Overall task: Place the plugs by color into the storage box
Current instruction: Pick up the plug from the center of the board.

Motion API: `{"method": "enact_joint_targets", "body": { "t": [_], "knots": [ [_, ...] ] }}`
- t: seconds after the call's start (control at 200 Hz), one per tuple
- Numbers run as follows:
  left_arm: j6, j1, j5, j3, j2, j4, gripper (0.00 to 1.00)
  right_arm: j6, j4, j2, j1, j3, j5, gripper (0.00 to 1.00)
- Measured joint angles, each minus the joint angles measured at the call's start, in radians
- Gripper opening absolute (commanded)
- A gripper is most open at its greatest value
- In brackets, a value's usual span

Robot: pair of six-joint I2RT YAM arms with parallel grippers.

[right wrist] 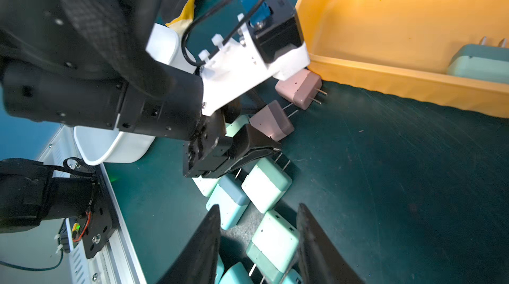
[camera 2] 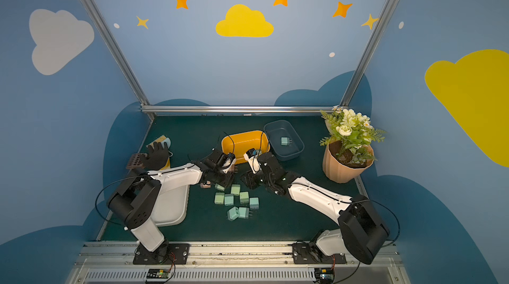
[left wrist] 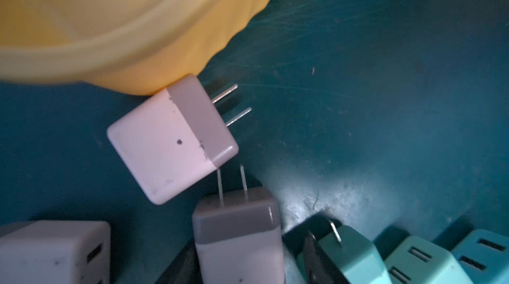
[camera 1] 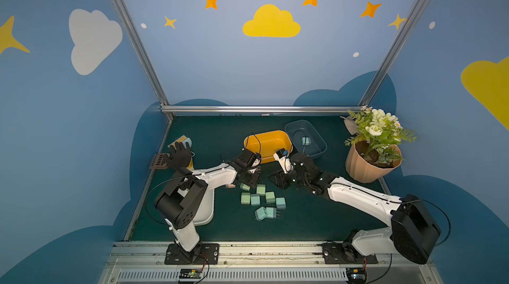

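Observation:
Several green and teal plugs (camera 1: 261,200) lie piled mid-mat. My left gripper (left wrist: 248,241) is low at the pile's far edge, open, its jaws either side of a pink plug (right wrist: 271,123) on the mat, with a gap showing on one side. A second pink plug (left wrist: 165,142) rests against the yellow storage box (camera 1: 268,145); a third (camera 1: 230,186) lies beside the left arm. My right gripper (right wrist: 259,207) hovers open over the pile's right side, holding nothing. The yellow box holds a green plug (right wrist: 479,62). The blue storage box (camera 1: 316,145) holds a teal plug (camera 1: 305,141).
A white box (camera 1: 206,208) sits partly under the left arm. A black glove (camera 1: 179,156), a brush (camera 1: 181,141) and a brown grate (camera 1: 159,160) stand at the left edge. A potted plant (camera 1: 371,156) stands at the right. The two wrists are close together in front of the yellow box.

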State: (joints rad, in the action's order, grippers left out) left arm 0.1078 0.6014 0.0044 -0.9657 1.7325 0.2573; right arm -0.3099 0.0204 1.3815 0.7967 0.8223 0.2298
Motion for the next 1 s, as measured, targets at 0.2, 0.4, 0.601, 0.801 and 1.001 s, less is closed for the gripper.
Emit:
{"method": "enact_joint_targets", "body": {
  "t": [0.2,0.4,0.601,0.801,1.001],
  "knots": [
    [-0.010,0.011,-0.034,-0.022,0.004,0.017,0.50,-0.010,0.000,0.011,0.000,0.001,0.018,0.46],
    [-0.022,0.014,-0.050,-0.055,0.005,0.031,0.48,-0.026,-0.003,0.043,0.000,0.001,0.019,0.46],
    [-0.033,0.016,-0.042,-0.053,0.005,0.045,0.53,-0.034,-0.017,0.047,0.000,0.001,0.024,0.46],
    [-0.033,0.021,-0.037,-0.053,0.009,0.050,0.47,-0.044,-0.025,0.066,0.000,0.004,0.025,0.46],
    [-0.033,0.024,-0.034,-0.053,0.021,0.050,0.42,-0.053,-0.027,0.066,0.000,0.004,0.021,0.45]
  ]
}}
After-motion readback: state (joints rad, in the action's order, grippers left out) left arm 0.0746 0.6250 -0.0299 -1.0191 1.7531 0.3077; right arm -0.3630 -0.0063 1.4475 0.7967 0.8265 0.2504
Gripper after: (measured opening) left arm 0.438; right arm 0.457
